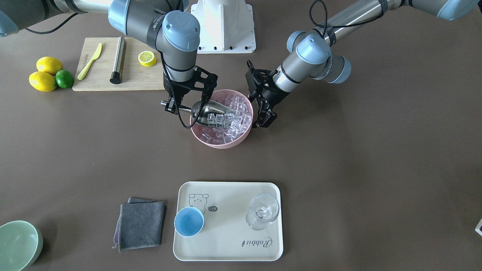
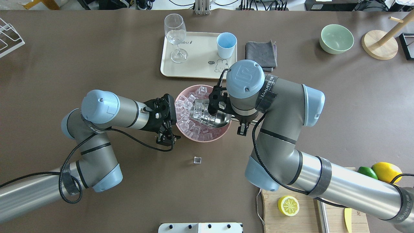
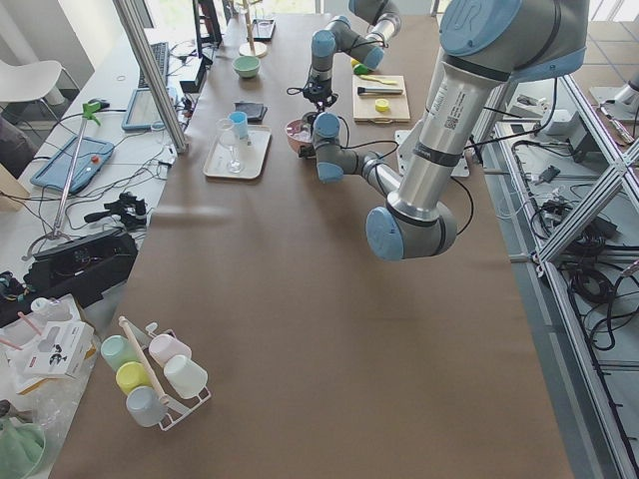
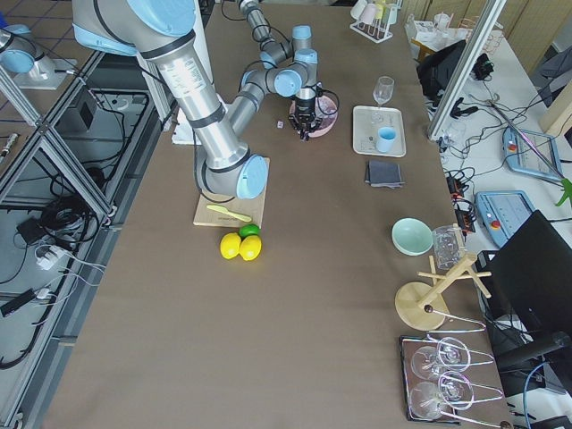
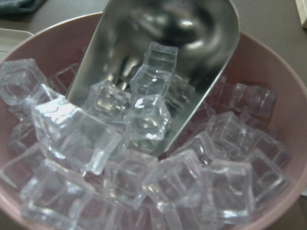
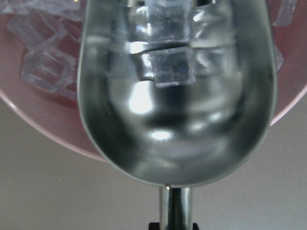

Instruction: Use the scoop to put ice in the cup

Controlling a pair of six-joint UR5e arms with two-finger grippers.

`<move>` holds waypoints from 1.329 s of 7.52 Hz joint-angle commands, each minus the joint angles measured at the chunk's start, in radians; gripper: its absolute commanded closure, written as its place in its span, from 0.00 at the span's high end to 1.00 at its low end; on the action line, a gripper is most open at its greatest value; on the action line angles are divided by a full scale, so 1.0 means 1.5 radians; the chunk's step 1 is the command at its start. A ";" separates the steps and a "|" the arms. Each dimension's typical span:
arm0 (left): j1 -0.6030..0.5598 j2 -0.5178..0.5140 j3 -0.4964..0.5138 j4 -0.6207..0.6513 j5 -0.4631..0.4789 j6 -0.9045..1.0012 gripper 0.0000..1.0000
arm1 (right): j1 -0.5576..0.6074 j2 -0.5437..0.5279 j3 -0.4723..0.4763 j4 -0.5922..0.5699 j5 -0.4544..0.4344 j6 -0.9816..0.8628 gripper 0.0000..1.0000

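Observation:
My right gripper is shut on the rod handle of the steel scoop. The scoop's trough lies tilted in the pink bowl with a few cubes of ice at its mouth. The right wrist view shows the scoop with a cube inside. The bowl is full of ice. My left gripper is open and empty just outside the bowl's rim; its camera looks into the scoop. The light-blue cup stands empty on the cream tray.
A clear stemmed glass shares the tray. A grey cloth and a pale-green bowl lie beside it. One loose ice cube sits on the table. A cutting board holds a knife, a steel cylinder and a lemon half.

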 commanded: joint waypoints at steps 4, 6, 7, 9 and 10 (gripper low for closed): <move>0.000 0.002 0.001 0.000 0.000 0.000 0.98 | 0.048 -0.049 0.021 0.107 0.101 0.032 0.00; 0.000 0.005 0.001 0.000 0.000 0.001 0.98 | 0.080 -0.074 0.027 0.147 0.154 0.061 0.00; 0.001 0.006 0.003 0.000 0.001 0.001 0.98 | 0.098 -0.085 0.040 0.152 0.179 0.083 0.00; 0.001 0.009 0.003 0.000 0.000 0.001 0.98 | 0.152 -0.091 0.048 0.141 0.225 0.170 0.00; -0.001 0.025 -0.002 -0.005 -0.004 0.005 0.98 | 0.174 -0.089 0.044 0.101 0.226 0.205 0.00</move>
